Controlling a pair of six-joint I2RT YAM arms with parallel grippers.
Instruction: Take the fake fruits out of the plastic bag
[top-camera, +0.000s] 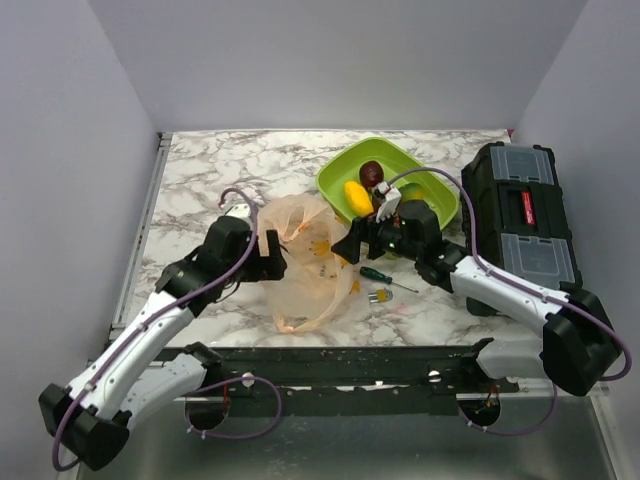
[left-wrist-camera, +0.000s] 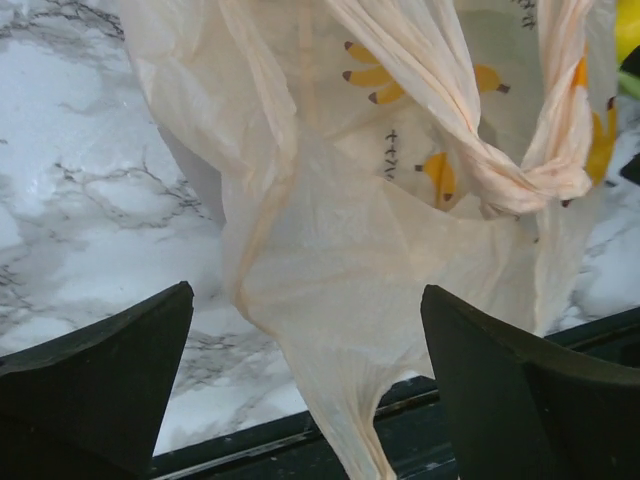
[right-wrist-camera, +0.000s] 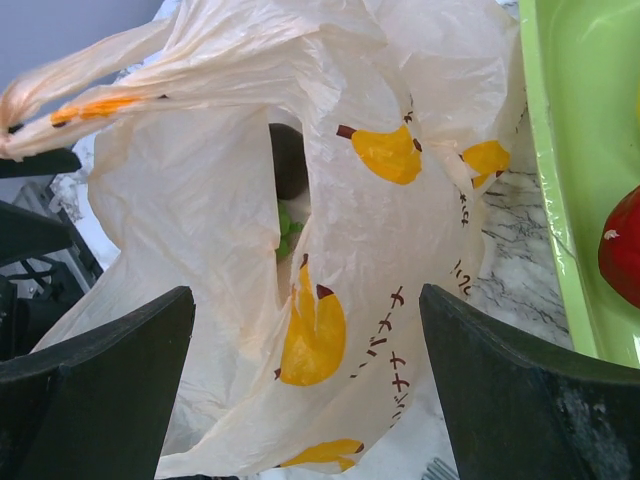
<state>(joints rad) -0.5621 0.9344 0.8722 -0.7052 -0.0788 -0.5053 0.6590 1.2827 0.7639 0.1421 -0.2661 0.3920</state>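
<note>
The peach plastic bag (top-camera: 303, 262) with yellow banana prints lies crumpled on the marble table between my two grippers. My left gripper (top-camera: 272, 256) is open at the bag's left side, and in the left wrist view the bag film (left-wrist-camera: 330, 300) hangs between its spread fingers (left-wrist-camera: 308, 295). My right gripper (top-camera: 352, 243) is open at the bag's right side (right-wrist-camera: 307, 295). Through the bag's mouth I see a dark fruit (right-wrist-camera: 290, 160) and a green piece (right-wrist-camera: 287, 230) inside. A yellow fruit (top-camera: 357, 197) and a dark red fruit (top-camera: 372, 173) lie in the green tray (top-camera: 425, 183); a red one (right-wrist-camera: 622, 255) shows there too.
A green-handled screwdriver (top-camera: 383, 276) lies just right of the bag, with a small yellow-and-silver piece (top-camera: 380, 295) near it. A black toolbox (top-camera: 520, 212) stands at the right. The table's front edge and a black rail (top-camera: 330, 360) run close below the bag.
</note>
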